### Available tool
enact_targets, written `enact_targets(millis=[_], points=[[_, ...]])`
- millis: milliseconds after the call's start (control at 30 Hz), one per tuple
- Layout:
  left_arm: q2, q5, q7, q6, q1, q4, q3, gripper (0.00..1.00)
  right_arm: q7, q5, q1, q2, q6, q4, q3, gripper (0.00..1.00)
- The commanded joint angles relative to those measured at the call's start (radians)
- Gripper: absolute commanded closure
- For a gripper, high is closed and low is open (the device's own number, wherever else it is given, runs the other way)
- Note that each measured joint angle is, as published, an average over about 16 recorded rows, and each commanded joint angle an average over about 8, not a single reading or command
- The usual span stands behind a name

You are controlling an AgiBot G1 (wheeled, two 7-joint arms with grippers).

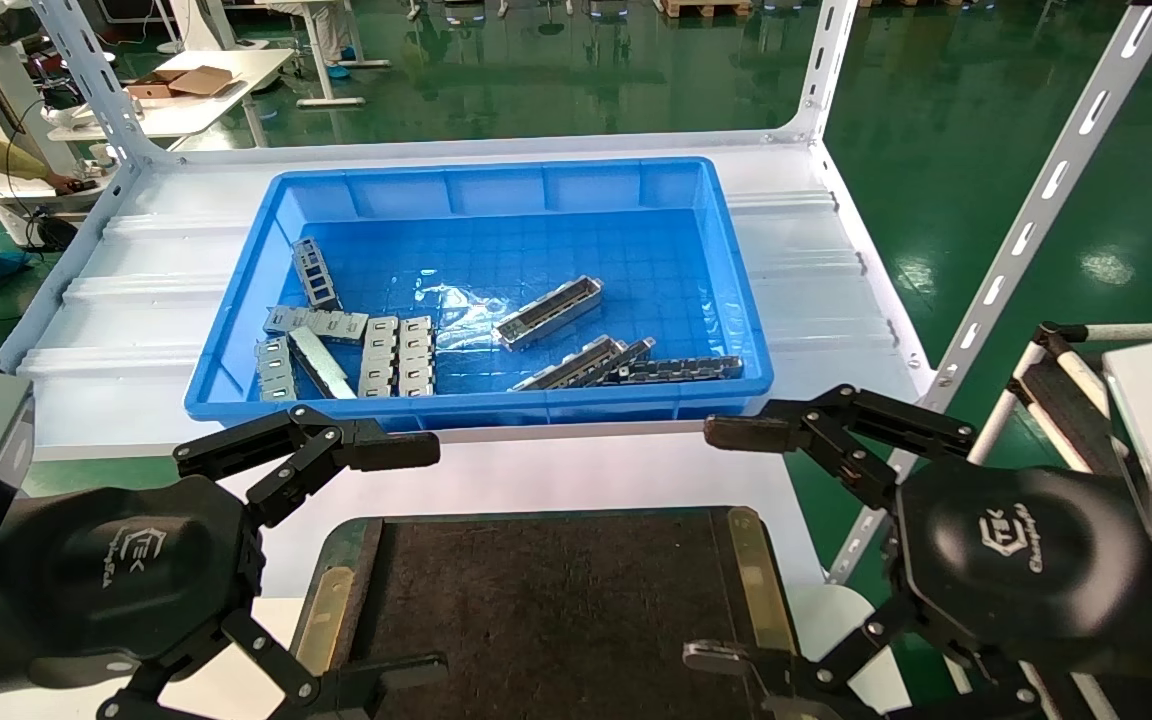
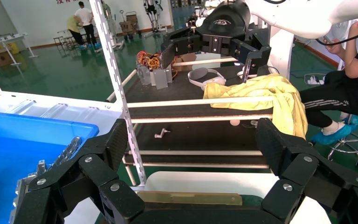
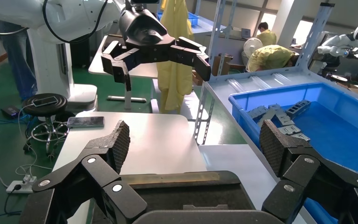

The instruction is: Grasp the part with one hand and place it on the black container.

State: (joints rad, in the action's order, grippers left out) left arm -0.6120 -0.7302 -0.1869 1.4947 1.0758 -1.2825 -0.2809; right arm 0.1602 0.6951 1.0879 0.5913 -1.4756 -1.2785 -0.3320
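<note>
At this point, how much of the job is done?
Nothing yet. The tray holds no part; the nearest part lies in the blue bin. Both pincers, left and right, hang open and empty over the tray's ends. Left to do: reach in, grasp, carry, place.

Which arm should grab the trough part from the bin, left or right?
Right, probably. The nearest part and two more lie centre-right in the blue bin, closer to the open right gripper than the open left gripper. The black container is between both.
</note>
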Motion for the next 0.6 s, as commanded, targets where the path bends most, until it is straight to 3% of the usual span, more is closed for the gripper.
enact_targets(millis=[33,600], points=[[0.0,0.0,0.0,0.0,0.0,0.0,0.0,0.0,0.001,0.002,-0.001,0.001,-0.001,0.0,0.003,0.0],[0.0,0.0,0.0,0.001,-0.001,-0.001,0.001,0.0,0.014,0.018,-0.007,0.01,-0.01,-0.003,0.027,0.0]])
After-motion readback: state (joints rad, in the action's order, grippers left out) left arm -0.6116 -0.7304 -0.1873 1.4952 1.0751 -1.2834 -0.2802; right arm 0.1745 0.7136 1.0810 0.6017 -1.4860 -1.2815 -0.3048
